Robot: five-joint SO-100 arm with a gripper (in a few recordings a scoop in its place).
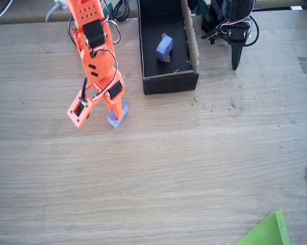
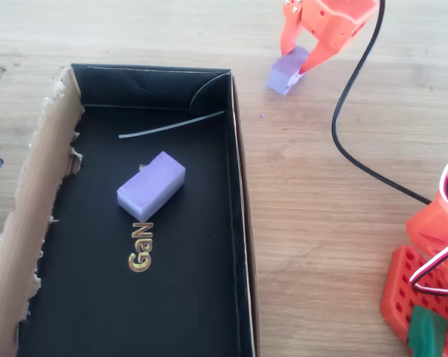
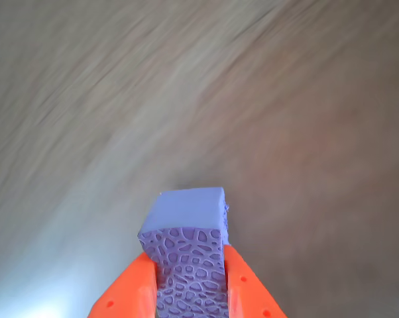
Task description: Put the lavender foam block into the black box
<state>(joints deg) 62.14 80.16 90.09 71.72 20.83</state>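
Though gripped, another block [image 2: 151,187] boxed.

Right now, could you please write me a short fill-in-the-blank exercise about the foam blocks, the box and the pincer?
1. The orange pincer is shut on a lavender foam block that is outside the ____.
2. A second lavender block lies on the floor of the black box, near gold lettering that reads ____.
3. One long wall of the box is raw ____ cardboard with a torn edge.

Missing words: black box; GaN; brown
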